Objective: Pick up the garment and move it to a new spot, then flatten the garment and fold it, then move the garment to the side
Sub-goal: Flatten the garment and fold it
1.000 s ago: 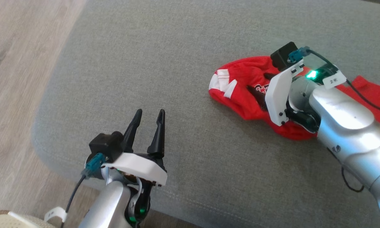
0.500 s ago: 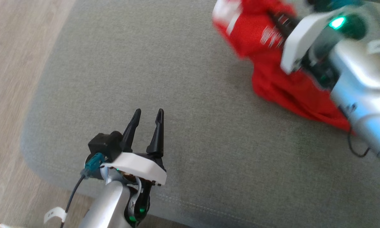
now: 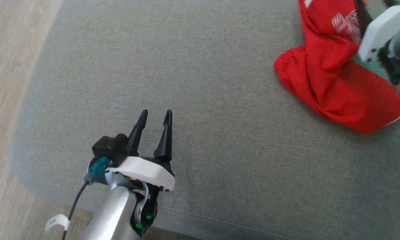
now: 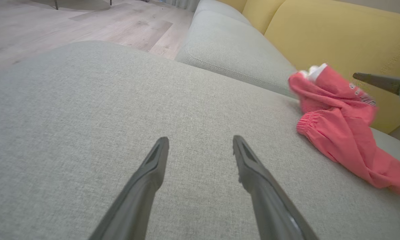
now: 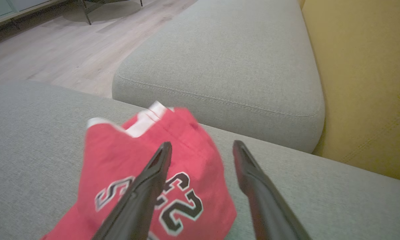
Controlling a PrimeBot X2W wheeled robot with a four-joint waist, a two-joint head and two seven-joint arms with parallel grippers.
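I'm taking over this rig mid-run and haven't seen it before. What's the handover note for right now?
Left gripper: open, empty, hovering over the grey cushion.
Right gripper: open, fingers over the red garment, not gripping it.
Garment: bunched on the cushion by the yellow backrest.
Done: no flattening or folding shows.
To do: flatten, fold, move aside.

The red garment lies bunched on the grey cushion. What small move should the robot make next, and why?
Probably bring the left hand across to the red garment's gathered cuff. The garment lies crumpled, the right hand hangs open over its printed part, and the left hand is open above bare grey cushion, away from it.
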